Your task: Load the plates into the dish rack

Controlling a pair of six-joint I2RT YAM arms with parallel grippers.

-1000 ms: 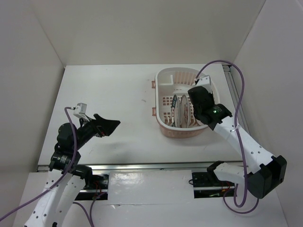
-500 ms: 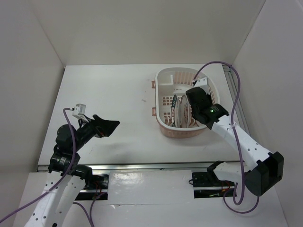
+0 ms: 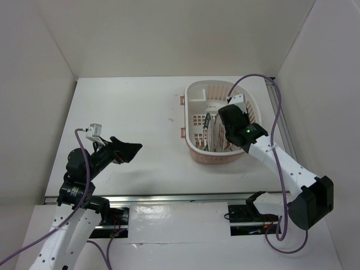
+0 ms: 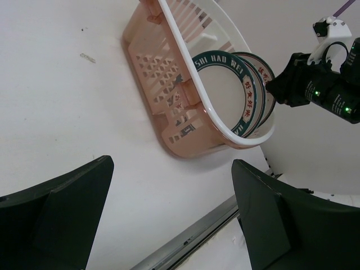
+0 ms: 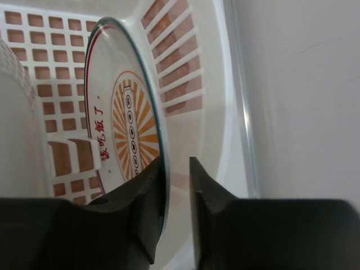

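The pale pink dish rack [image 3: 194,88] stands at the back right of the table. Plates stand on edge inside it [image 3: 211,130]. In the left wrist view one plate with a dark green rim [image 4: 225,84] faces me, with a second plate [image 4: 261,70] behind it. My right gripper [image 5: 178,163] is down inside the rack [image 5: 185,67], jaws slightly apart around the rim of the orange sunburst plate [image 5: 129,112]; the rim lies against the left finger, with a gap to the right one. My left gripper [image 4: 172,163] hangs wide open and holds nothing, at the left near side of the table [image 3: 135,149].
White walls enclose the table on three sides. A metal rail [image 4: 185,242] runs along the near edge. A purple cable [image 3: 264,79] arcs over the rack's right side. Bare tabletop [image 3: 129,107] lies left of the rack.
My right gripper's jaws have parted from shut to slightly apart at the plate's rim, and the right arm has shifted a little left. The left arm has not moved.
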